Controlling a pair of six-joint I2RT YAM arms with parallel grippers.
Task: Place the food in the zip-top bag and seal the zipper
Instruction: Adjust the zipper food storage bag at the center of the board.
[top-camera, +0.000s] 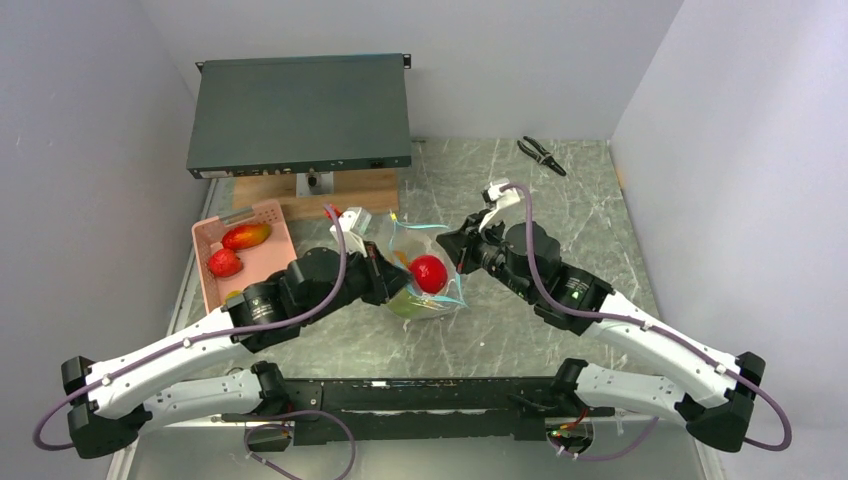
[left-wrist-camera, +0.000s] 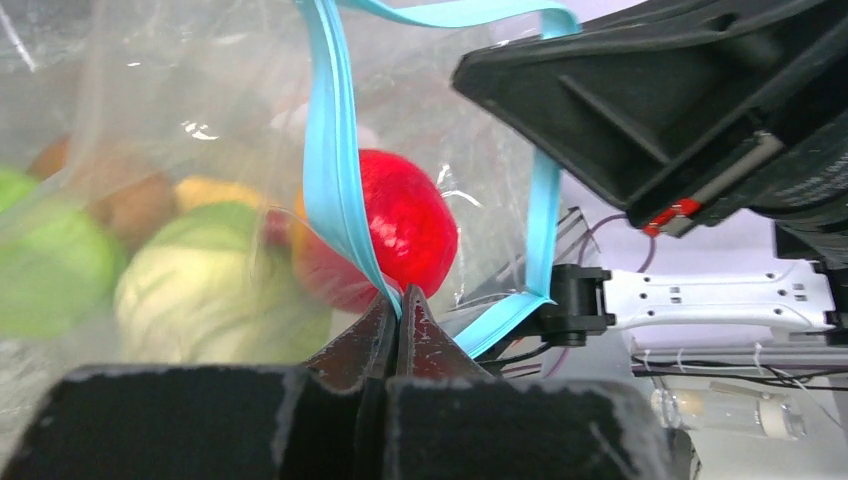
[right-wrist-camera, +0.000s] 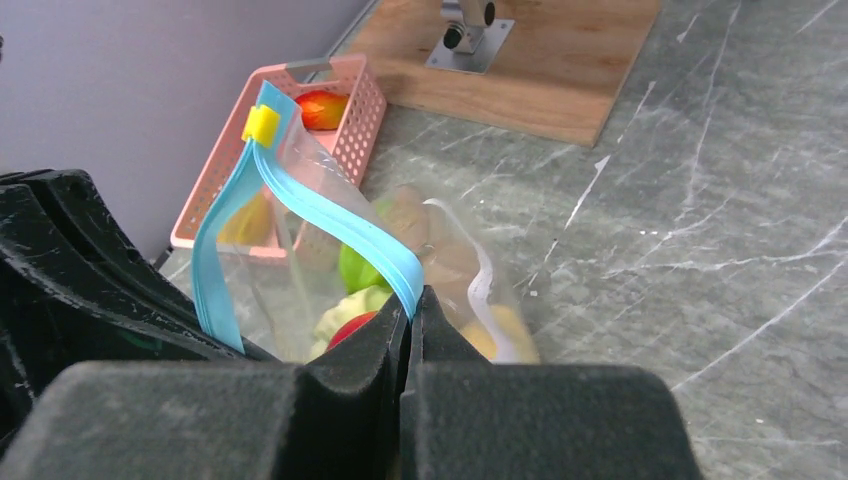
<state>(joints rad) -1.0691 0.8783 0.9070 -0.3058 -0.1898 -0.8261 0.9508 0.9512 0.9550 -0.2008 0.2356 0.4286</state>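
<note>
The clear zip-top bag (top-camera: 425, 275) sits mid-table between both grippers, its mouth held open. Inside are a red fruit (top-camera: 429, 272), green pieces (left-wrist-camera: 215, 290) and a yellow piece (right-wrist-camera: 500, 335). My left gripper (left-wrist-camera: 398, 300) is shut on the teal-blue zipper (left-wrist-camera: 335, 170) on the bag's left side. My right gripper (right-wrist-camera: 410, 300) is shut on the zipper strip (right-wrist-camera: 340, 225) on the right side. A yellow slider (right-wrist-camera: 262, 123) sits at the strip's far end. A red-orange fruit (top-camera: 246, 236) and a red one (top-camera: 224, 263) lie in the pink basket (top-camera: 275, 255).
A dark flat box (top-camera: 300, 112) on a wooden stand (top-camera: 345, 190) is at the back left. Black pliers (top-camera: 541, 154) lie at the back right. Grey walls close in on the left and right sides.
</note>
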